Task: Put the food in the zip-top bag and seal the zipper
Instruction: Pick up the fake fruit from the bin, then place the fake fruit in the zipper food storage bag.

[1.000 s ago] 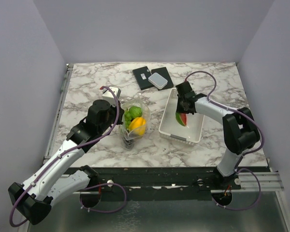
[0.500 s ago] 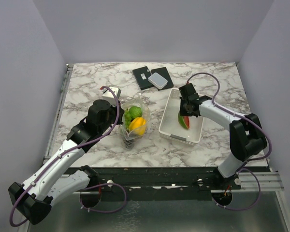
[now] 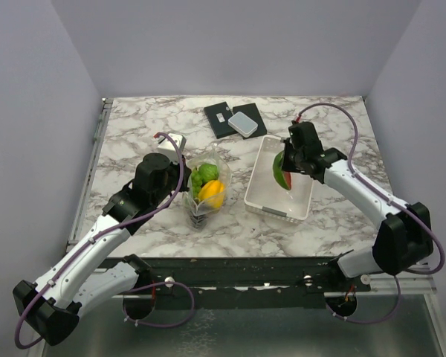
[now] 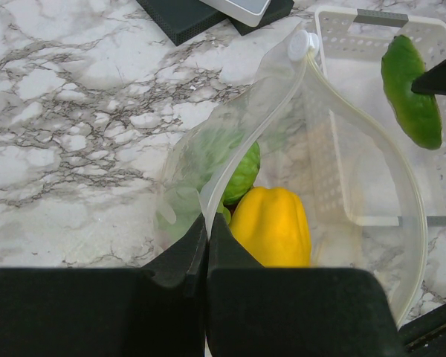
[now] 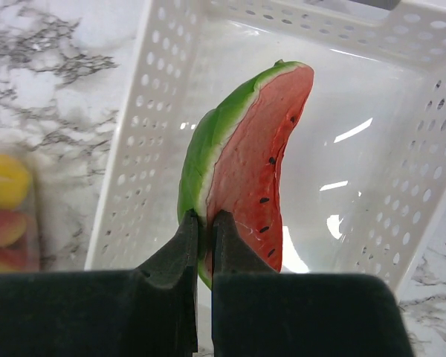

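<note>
Lifting up out of the white basket (image 3: 299, 202), the right hand (image 3: 288, 168) is now carrying the watermelon slice (image 3: 280, 171), which was lying on the basket floor a second ago. That hand's jaws are pinching the slice's rind edge, closed almost all the way, and the slice is hanging at its fingertips just above the basket. Well off to that hand's left, the left hand (image 4: 207, 235) is clamping tight on one lip of the zip-top bag (image 3: 208, 160), holding its mouth gaping upward on the bench (image 3: 134, 134). Already sitting inside the bag are the yellow bell pepper (image 4: 271, 227) and green grapes (image 4: 236, 169), with something red lower down, likely strawberries (image 5: 4, 230). I'm judging the loading as well underway. The slice is waiting to cross over and drop in, and I can't make out the eggplant. With the zipper (image 4: 375, 149) standing wide open, all the sealing is yet to come.
</note>
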You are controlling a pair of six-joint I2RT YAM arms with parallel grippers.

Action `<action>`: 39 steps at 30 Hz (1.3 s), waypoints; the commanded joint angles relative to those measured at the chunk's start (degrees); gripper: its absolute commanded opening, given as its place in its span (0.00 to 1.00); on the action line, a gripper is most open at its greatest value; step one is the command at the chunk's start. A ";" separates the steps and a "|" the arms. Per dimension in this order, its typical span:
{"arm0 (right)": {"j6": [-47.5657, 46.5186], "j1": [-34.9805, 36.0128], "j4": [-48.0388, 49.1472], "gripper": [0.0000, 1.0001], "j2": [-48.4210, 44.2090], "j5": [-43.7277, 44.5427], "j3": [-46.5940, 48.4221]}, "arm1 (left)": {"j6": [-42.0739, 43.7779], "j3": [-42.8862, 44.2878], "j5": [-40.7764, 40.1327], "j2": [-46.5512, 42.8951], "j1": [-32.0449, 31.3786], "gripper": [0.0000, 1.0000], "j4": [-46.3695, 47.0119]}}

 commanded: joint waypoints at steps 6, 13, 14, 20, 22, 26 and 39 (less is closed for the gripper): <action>-2.47 0.14 0.42 0.01 -12.46 -14.85 0.81 | 0.37 -0.21 0.03 -0.14 0.00 0.00 1.30; -2.85 0.40 0.88 0.01 -18.57 -25.98 2.99 | 0.32 -0.14 0.03 -0.03 -0.04 0.00 1.22; -2.72 0.51 1.14 0.01 -19.23 -27.49 3.16 | 0.31 -0.15 0.03 -0.03 -0.04 0.00 1.26; -1.04 1.06 3.23 0.01 -21.21 -38.43 4.73 | 0.33 -0.21 0.03 0.05 0.00 0.00 1.20; 0.09 1.44 4.06 0.01 -21.53 -41.38 5.27 | 0.31 -0.21 0.05 0.06 -0.02 0.00 1.26; 2.35 2.64 7.32 0.01 -21.64 -47.71 5.34 | 0.33 -0.16 0.12 0.05 -0.01 0.00 1.26; 9.47 13.25 9.39 0.01 -16.99 -49.86 8.18 | 0.34 -0.12 0.76 0.05 -0.01 0.00 1.23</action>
